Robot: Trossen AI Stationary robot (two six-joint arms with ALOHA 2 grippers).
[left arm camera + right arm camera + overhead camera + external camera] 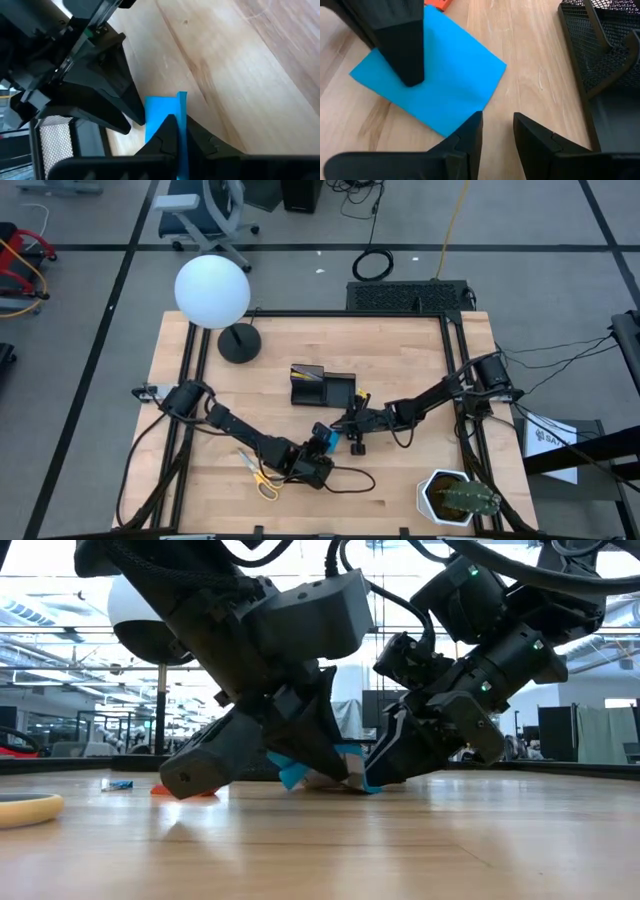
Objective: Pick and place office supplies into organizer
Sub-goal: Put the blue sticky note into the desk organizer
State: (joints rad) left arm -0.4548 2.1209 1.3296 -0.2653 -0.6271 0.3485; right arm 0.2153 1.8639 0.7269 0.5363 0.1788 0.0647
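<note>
The blue square pad [435, 82] lies on the wooden table just in front of the black organizer [322, 387]. My left gripper [177, 121] reaches in from the near left, slanting down, and is shut on the pad [321, 442]. My right gripper [497, 127] comes from the right and stands open at the pad's edge, nothing between its fingers. A tiny red piece [438, 4] rests on the table just past the pad. The yellow-handled scissors [262, 476] lie flat near the front edge, left of my left gripper. My left gripper pinches the pad between its two fingers, and a strip of its blue edge [181, 106] shows between them. One finger [402, 50] lies on the pad's top face, and the other is hidden beneath. The fingers slant down from the near left. The pad stays low on the table. My right gripper has one fingertip [472, 127] at the pad's edge, and I cannot tell whether it touches.
A lamp with a white globe [212, 290] and a round black base [238, 343] stands at the far left. A potted cactus [458, 498] sits in the near right corner. Bare wood lies left of the organizer.
</note>
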